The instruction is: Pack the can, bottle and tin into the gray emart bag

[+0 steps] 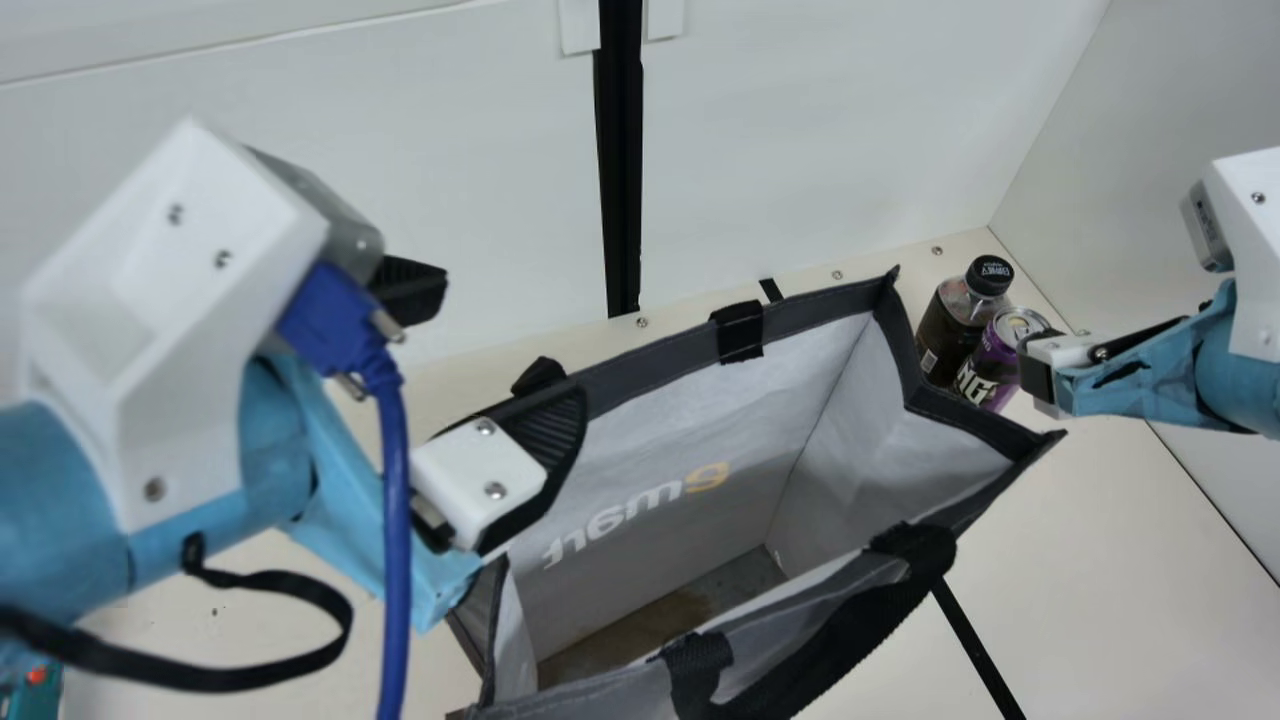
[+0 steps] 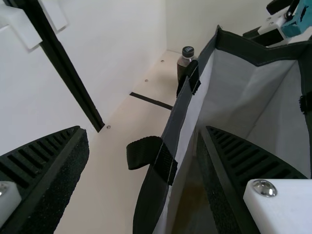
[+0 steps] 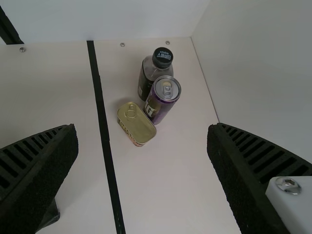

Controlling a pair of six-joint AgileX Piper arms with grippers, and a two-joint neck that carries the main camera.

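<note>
Purple soda can, standing at the far right of the table, with the dark-capped bottle upright just beyond it and the gold pull-tab tin lying flat just beside it. My right gripper is up above that group, a bit nearer than the can, with its fingers spread wide. The right wrist view has all three lined up past the gap, none of them gripped.

So the gray emart bag is standing mid-table, mouth up, left of those three. Peeking in, you get the gray-brown bottom panel and some backwards-looking lettering on the far inner wall. One black strap handle flops over the near side.

My left gripper is over at the bag's left end, fingers well apart too. In the left wrist view the far rim and its strap run through the gap, not squeezed.

Other stuff: black tape strip on the table past the tin, blue cable dangling off the left wrist, white back wall behind it all.
</note>
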